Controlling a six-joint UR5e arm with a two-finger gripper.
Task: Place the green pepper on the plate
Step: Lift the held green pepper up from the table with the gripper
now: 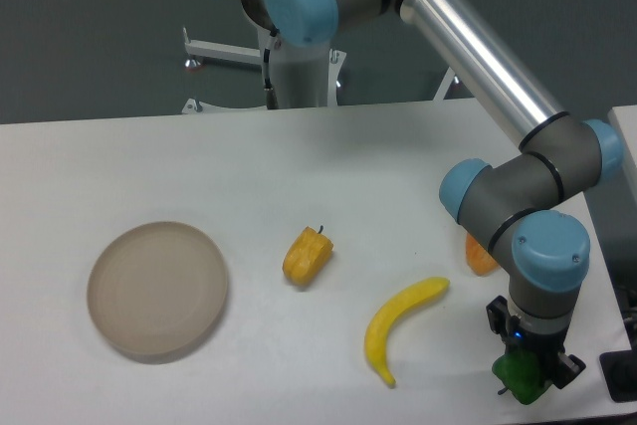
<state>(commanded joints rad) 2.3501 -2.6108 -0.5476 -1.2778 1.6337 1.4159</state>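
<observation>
You had the two-finger gripper clamped around the small glossy green pepper at the table's front right corner; the round beige plate sat bare near the front left edge, so the whole carry across remained

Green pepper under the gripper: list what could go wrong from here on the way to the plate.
1. The small glossy green pepper sits near the white table's front right corner; a slipping grasp could knock it off.
2. The round beige plate is far across; the curved yellow banana and the yellow-orange pepper lie between, so a low carry might hit them.
3. How firmly the fingers hold cannot be seen.
</observation>
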